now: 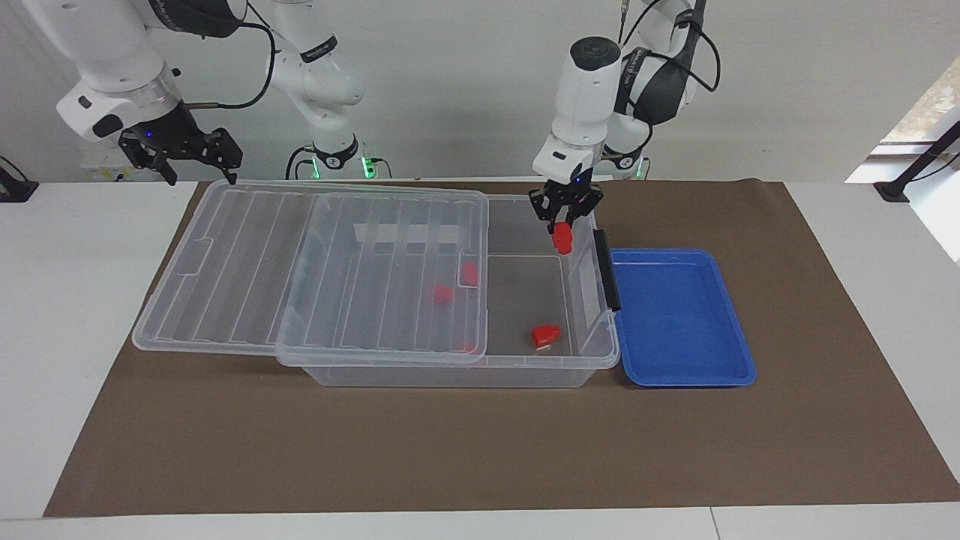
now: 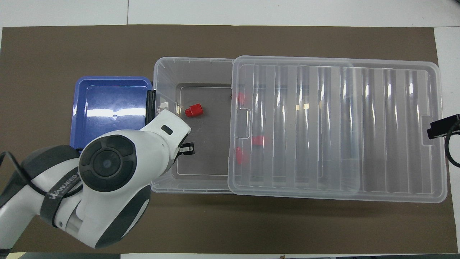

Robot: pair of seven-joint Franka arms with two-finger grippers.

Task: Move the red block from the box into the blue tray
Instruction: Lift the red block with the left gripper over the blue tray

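My left gripper (image 1: 562,227) hangs above the uncovered end of the clear box (image 1: 450,375), near the wall beside the blue tray (image 1: 679,319). It is shut on a small red block (image 1: 562,240) that dangles below the fingertips, above the box rim. In the overhead view the left arm covers that block, and only a black finger (image 2: 187,148) shows over the box (image 2: 161,72). The blue tray (image 2: 107,104) lies beside the box at the left arm's end. My right gripper (image 1: 184,154) waits open, up over the lid's corner at the right arm's end.
The ribbed clear lid (image 1: 315,270) is slid toward the right arm's end, covering most of the box. A red piece with a pale edge (image 1: 546,335) lies on the bare box floor. Other red blocks (image 1: 442,294) show through the lid (image 2: 337,126). A black latch (image 1: 606,270) stands between box and tray.
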